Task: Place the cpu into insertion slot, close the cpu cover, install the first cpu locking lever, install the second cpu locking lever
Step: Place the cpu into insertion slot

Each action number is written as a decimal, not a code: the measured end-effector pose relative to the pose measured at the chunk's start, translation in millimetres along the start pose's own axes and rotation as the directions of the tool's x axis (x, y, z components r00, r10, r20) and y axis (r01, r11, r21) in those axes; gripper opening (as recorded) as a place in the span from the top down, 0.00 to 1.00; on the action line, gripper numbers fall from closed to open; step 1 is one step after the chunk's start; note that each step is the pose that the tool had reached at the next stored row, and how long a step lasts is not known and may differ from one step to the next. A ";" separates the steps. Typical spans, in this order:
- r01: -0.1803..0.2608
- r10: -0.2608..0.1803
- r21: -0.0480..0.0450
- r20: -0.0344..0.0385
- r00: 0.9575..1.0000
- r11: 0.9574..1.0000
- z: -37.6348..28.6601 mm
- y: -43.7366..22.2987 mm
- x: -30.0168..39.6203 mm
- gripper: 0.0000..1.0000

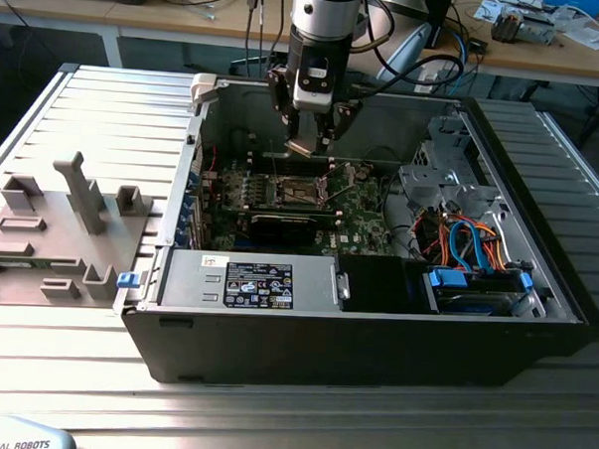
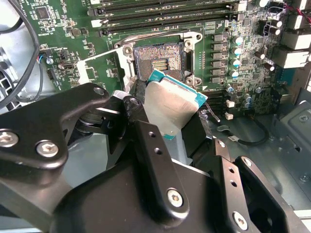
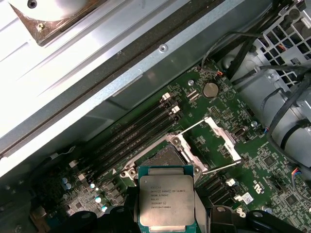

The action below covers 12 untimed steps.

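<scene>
My gripper (image 1: 309, 142) hangs inside the open computer case, a short way above the motherboard, shut on the cpu (image 2: 171, 108). The cpu is a small square chip with a silvery top and green edge, held by its sides between the black fingers (image 2: 146, 145). In the first wrist view the cpu (image 3: 166, 199) hovers just short of the insertion slot (image 3: 164, 158), whose dark centre lies bare. The cpu cover (image 3: 214, 124) stands swung open beside the slot, and two thin wire levers (image 3: 193, 125) are lifted. The insertion slot (image 2: 158, 63) is uncovered in both wrist views.
Long memory slots (image 3: 131, 136) run beside the socket. A black graphics card (image 1: 280, 224) lies in front of it, with the power supply (image 1: 262, 283) and a drive bay with blue cables (image 1: 467, 254) nearby. Case walls (image 1: 193, 160) surround the board. A grey fixture tray (image 1: 61, 224) sits at the exterior view's left.
</scene>
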State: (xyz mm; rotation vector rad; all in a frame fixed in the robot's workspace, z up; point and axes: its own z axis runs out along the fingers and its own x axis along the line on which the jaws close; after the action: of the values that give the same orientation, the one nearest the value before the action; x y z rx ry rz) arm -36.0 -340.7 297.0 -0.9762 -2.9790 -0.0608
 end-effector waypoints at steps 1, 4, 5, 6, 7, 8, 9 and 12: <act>-0.001 0.001 0.000 0.000 1.000 1.000 0.0 0.0 0.0 0.46; -0.002 0.002 0.000 0.000 1.000 1.000 0.0 0.0 0.0 0.46; -0.003 0.003 0.000 0.000 1.000 1.000 0.0 0.0 0.0 0.46; -0.003 0.003 0.000 0.000 1.000 1.000 0.0 0.0 0.0 0.46; -0.004 0.004 0.000 0.000 1.000 1.000 0.0 0.0 0.0 0.46; -0.004 0.004 0.000 0.000 1.000 1.000 0.0 0.0 0.0 0.46; -0.005 0.005 0.000 0.000 1.000 1.000 0.0 0.0 0.0 0.46; -0.007 0.007 0.000 0.000 1.000 1.000 0.0 0.0 0.0 0.46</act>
State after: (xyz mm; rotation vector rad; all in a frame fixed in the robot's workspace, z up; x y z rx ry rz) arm -36.0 -340.7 297.0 -0.9860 -2.9759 -0.0609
